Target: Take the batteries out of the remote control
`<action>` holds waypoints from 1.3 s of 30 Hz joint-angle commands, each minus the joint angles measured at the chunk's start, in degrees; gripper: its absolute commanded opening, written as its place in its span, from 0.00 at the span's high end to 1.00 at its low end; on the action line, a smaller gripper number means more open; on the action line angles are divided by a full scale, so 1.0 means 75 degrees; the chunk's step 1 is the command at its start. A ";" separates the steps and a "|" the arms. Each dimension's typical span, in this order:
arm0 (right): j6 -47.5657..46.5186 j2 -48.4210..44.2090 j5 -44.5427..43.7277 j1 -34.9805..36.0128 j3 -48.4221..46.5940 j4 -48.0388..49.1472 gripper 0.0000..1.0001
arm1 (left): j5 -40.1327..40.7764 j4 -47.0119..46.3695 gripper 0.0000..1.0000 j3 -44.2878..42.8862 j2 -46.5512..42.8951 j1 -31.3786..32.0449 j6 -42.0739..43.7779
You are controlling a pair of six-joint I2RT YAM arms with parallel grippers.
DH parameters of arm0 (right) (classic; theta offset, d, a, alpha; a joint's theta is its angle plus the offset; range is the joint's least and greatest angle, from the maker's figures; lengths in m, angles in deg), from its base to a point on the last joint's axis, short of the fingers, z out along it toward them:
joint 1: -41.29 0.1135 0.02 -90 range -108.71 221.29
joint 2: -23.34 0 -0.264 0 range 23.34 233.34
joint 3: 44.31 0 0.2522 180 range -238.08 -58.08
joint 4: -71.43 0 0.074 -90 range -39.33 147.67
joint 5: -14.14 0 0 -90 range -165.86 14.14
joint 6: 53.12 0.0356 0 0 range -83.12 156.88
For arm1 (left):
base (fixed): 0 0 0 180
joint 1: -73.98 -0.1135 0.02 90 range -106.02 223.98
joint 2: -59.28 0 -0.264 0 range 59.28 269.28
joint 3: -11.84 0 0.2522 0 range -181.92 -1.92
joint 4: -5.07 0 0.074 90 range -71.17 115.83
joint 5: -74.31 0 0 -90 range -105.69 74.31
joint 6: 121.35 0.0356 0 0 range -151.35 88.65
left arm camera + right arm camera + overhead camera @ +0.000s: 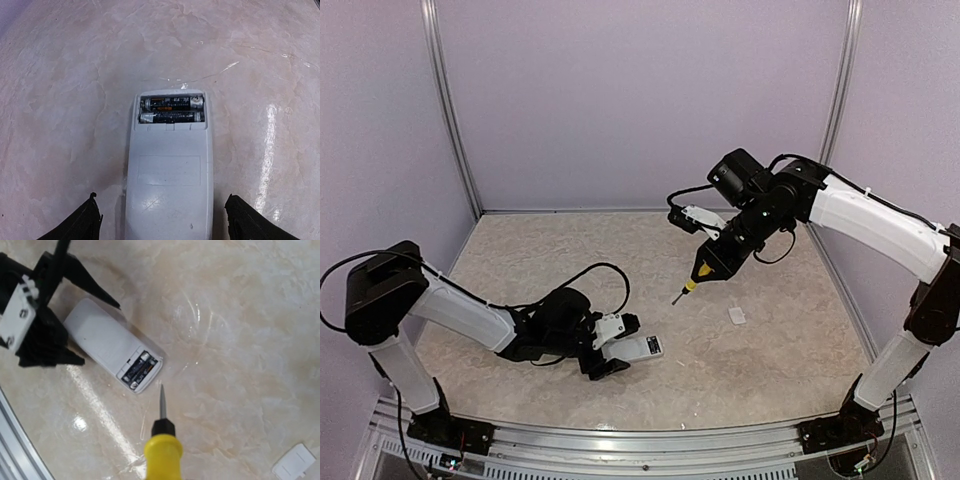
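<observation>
The white remote control lies flat on the table, back up, with its compartment open. The two dark batteries sit side by side in it; they also show in the right wrist view. My left gripper is open and straddles the remote's near end, with a gap on each side. It shows low on the table in the top view. My right gripper is shut on a yellow-handled screwdriver, held above the table with its tip pointing down, just short of the battery end of the remote.
The small white square cover piece lies on the table right of the remote; it also shows in the right wrist view. Purple walls with metal posts enclose the marble-patterned table. A metal rail runs along the near edge.
</observation>
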 commanded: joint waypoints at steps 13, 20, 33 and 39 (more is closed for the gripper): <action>-0.0251 -0.0189 0.0174 0.0070 0.0357 0.0174 1.00 | -0.1070 -0.1613 0.27 0.0523 0.0670 -0.0462 -0.0370; -0.0294 -0.0228 0.0343 0.0069 0.0509 0.0275 1.00 | -0.1264 -0.1471 0.32 0.0289 0.0900 -0.0529 -0.0284; -0.0722 -0.0527 0.0098 0.0337 0.0918 0.0804 1.00 | -0.1484 -0.0972 0.49 -0.0016 0.1076 -0.0530 -0.0040; -0.1225 -0.0852 -0.0140 0.0542 0.1229 0.1310 1.00 | -0.1569 -0.0887 0.56 -0.0027 0.0949 -0.0529 -0.0014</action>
